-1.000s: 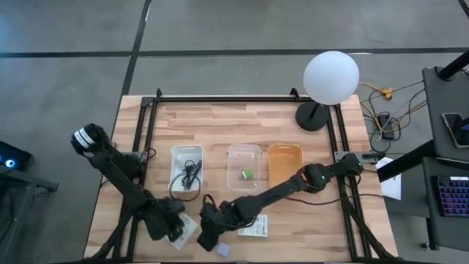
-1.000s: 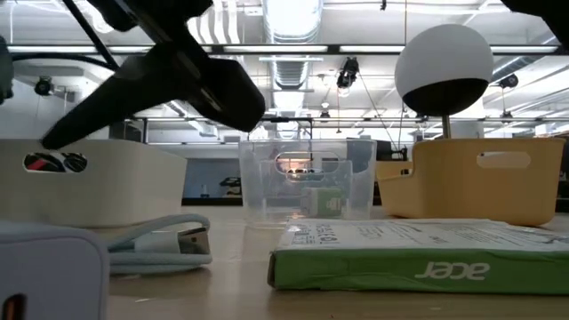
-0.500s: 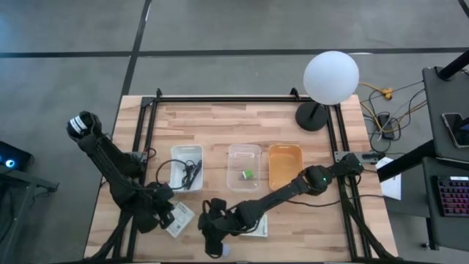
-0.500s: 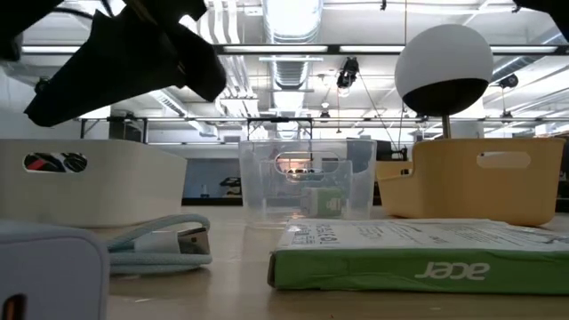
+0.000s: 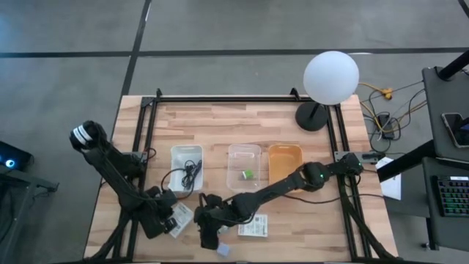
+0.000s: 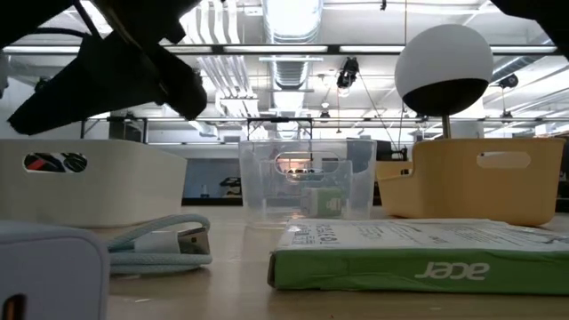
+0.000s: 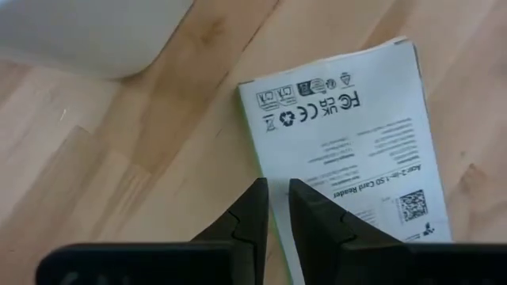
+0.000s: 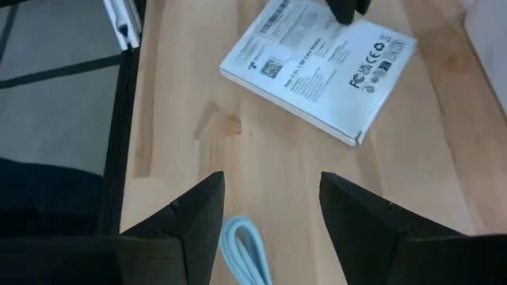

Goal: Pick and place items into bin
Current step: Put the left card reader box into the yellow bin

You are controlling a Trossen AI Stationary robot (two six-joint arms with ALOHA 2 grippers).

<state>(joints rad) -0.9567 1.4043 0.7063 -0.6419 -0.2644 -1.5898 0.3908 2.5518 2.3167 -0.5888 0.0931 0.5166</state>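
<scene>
A white printed box [image 5: 180, 218] lies flat on the table near the front left; it also shows in the left wrist view [image 7: 348, 150]. My left gripper [image 5: 165, 218] is shut, its tips [image 7: 279, 212] over the box's long edge. My right gripper [image 5: 209, 229] is open and empty above bare wood [image 8: 269, 182], between that box and a second white-and-green box [image 5: 253, 227]. A small grey-blue cube [image 5: 222, 250] with a pale blue cord [image 8: 244, 252] sits at the near edge. A black cable [image 5: 187, 176] lies in the white bin, and a green piece [image 5: 248, 174] in the clear bin. My left gripper's shut fingers [image 7: 255, 214] point down at the white box's long edge [image 7: 263, 162]. I cannot tell whether they touch it. The box lies flat on the table.
Three bins stand in a row mid-table: white [image 5: 187, 155], clear [image 5: 244, 152], orange [image 5: 284, 165]. A lamp with a white globe [image 5: 331, 76] stands at the far right. In the low view the cube [image 6: 44, 276] and the green-edged box [image 6: 418, 258] are close in front.
My left gripper has gone toward the table's left edge and then come partway back to the white box. That box now lies a little farther from the near edge than a second ago. My right gripper has shifted slightly away from the near edge.
</scene>
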